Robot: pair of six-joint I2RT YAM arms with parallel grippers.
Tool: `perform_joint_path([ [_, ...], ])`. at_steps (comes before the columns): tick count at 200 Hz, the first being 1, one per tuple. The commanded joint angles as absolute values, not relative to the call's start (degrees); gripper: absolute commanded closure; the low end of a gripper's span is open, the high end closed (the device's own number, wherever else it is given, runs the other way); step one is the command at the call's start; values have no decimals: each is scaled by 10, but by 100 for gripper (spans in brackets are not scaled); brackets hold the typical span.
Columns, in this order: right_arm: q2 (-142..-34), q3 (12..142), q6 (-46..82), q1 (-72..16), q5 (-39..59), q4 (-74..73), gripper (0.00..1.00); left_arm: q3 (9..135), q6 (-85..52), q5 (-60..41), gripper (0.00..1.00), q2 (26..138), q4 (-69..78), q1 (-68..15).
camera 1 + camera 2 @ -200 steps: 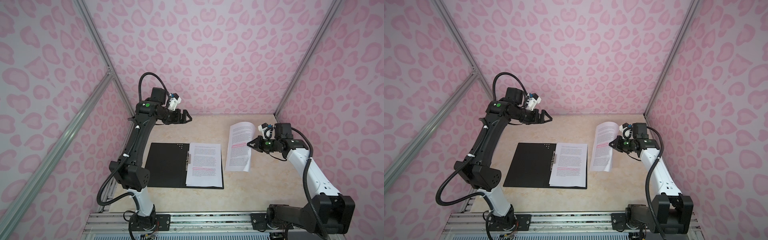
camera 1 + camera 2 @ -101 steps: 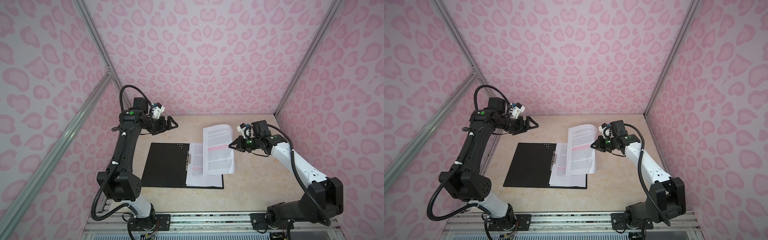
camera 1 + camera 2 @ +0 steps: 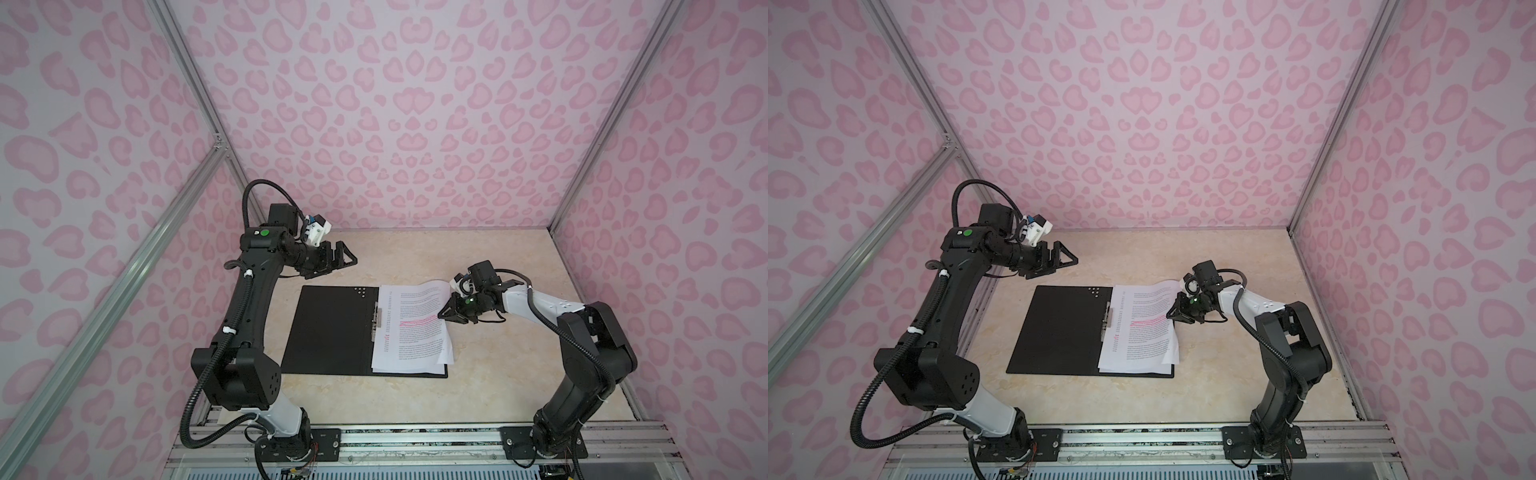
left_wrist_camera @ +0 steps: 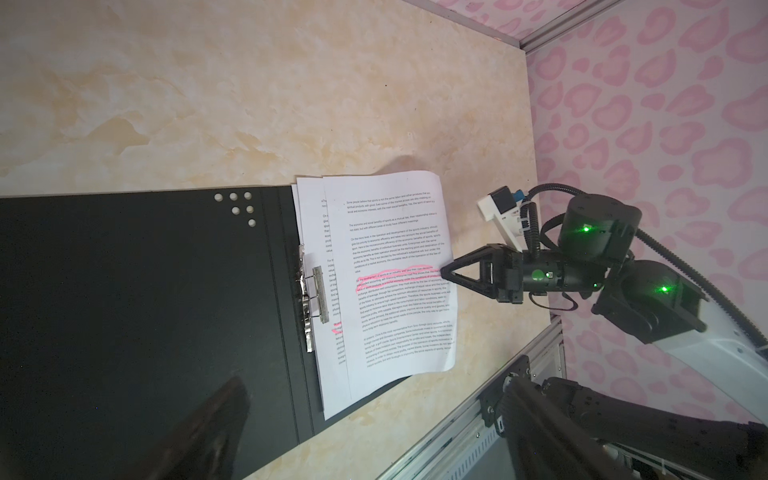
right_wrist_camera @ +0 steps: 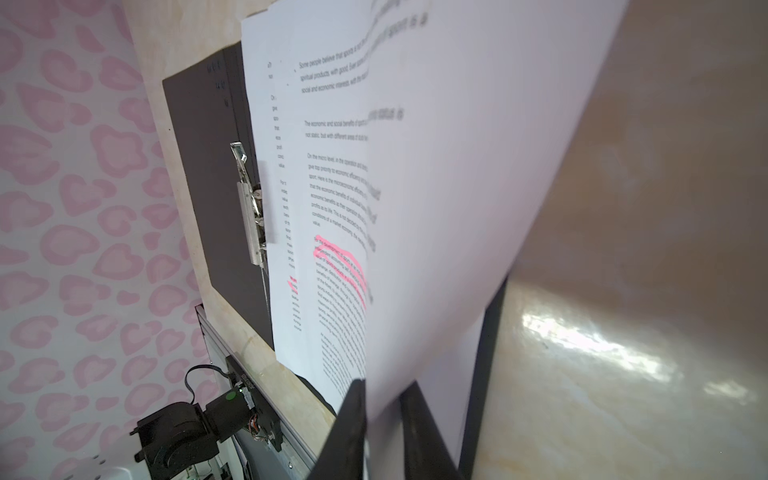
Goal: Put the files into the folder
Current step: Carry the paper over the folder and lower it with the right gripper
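The open folder (image 3: pixel 332 328) lies flat at the middle of the marbled table (image 3: pixel 498 374), black inside up. The files (image 3: pixel 415 336) are stacked on its right leaf, at 3 o'clock from the metal spine clip (image 3: pixel 377 320), which meets the sheets' left edge.

Your right gripper (image 3: pixel 440 316) comes in low from 3 o'clock, and the top sheet (image 4: pixel 399 270) passes between its fingers (image 5: pixel 353 415). They stand slightly apart around the paper's edge. Whether they pinch it, you cannot tell.

That sheet lies askew on the pile. Its right edge hangs past the folder's right border, and its corner at 1 o'clock curls up beside the wrist.

Your left gripper (image 3: pixel 347 264) hovers above the table at 12 o'clock from the folder's bare left leaf, jaws spread wide and holding nothing.

Pink-patterned walls (image 3: pixel 415 124) close in on three sides, and a metal rail (image 3: pixel 415 436) runs along the 6 o'clock edge.
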State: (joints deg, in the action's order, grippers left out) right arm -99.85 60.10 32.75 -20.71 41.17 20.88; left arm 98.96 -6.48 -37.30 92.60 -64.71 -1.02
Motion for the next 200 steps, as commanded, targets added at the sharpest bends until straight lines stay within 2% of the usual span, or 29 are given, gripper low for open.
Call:
perform_joint_path([
  [1, -1011, 595, 333, -214, 387, 197, 73, 984, -64, -388, 2, 924, -645, -9],
  [44, -1032, 613, 315, -225, 342, 238, 67, 975, -66, -402, 2, 928, -646, -9],
  [78, -1029, 637, 286, -234, 280, 300, 66, 969, -64, -405, 2, 926, -645, -9],
  [117, -1021, 629, 285, -238, 272, 300, 66, 966, -64, -412, 2, 927, -644, -9],
  [144, -1030, 624, 293, -247, 280, 281, 69, 966, -62, -413, 2, 928, -646, -10],
  [169, -1041, 629, 296, -266, 281, 277, 79, 960, -60, -413, 2, 927, -645, -10],
  [200, -1051, 633, 298, -286, 267, 276, 85, 951, -56, -411, 2, 926, -645, -9],
])
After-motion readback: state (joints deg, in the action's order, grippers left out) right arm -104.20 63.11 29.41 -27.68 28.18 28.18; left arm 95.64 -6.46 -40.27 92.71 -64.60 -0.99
